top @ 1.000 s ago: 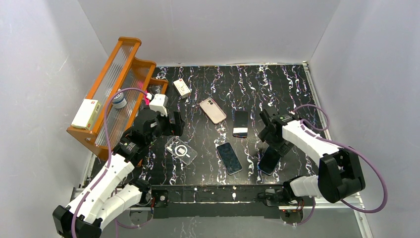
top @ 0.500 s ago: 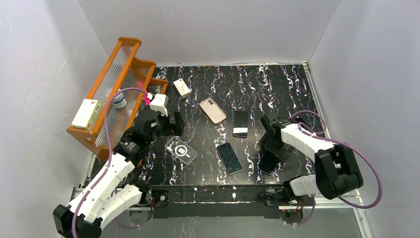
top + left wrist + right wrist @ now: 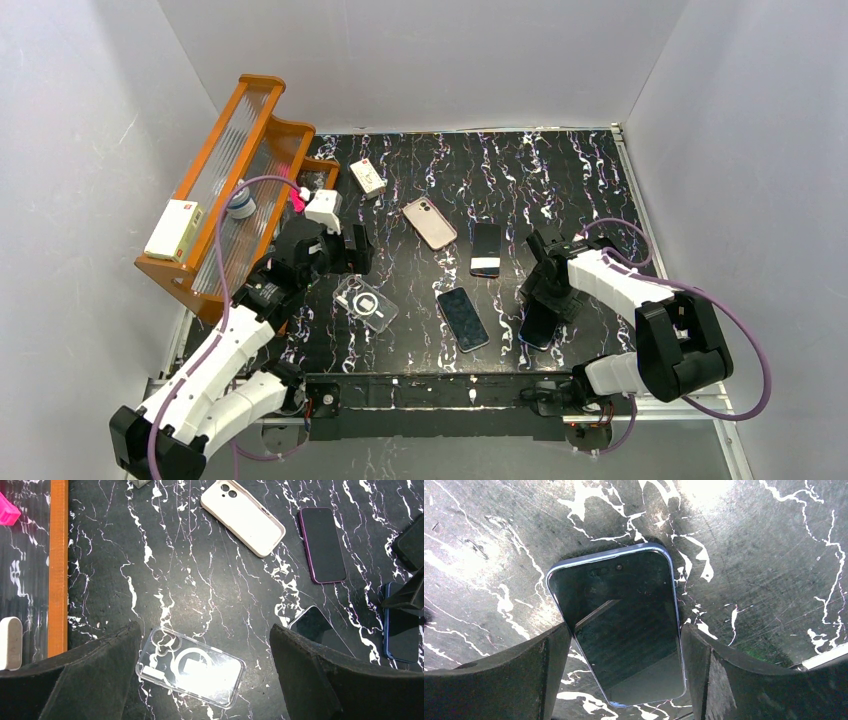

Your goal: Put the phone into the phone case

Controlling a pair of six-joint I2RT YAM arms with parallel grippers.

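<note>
A clear phone case (image 3: 366,303) lies flat on the black marbled table, left of the middle. My left gripper (image 3: 352,250) hovers over it, wide open; in the left wrist view the case (image 3: 190,667) lies between and below the fingers, untouched. A dark-screened phone with a blue rim (image 3: 540,326) lies near the front right. My right gripper (image 3: 548,292) is down over it, open. In the right wrist view the phone (image 3: 619,615) lies between the fingers of my right gripper (image 3: 625,628). The right finger is at the phone's edge and a gap remains on the left.
A second dark phone (image 3: 462,318) lies between case and gripped-over phone. A purple-rimmed phone (image 3: 486,249) and a beige case (image 3: 429,222) lie farther back. A small white box (image 3: 367,177) sits near an orange rack (image 3: 230,170) at the left.
My right gripper has come down and nearer, over the blue-rimmed phone, and its fingers have drawn in a little. The left arm has barely moved.
</note>
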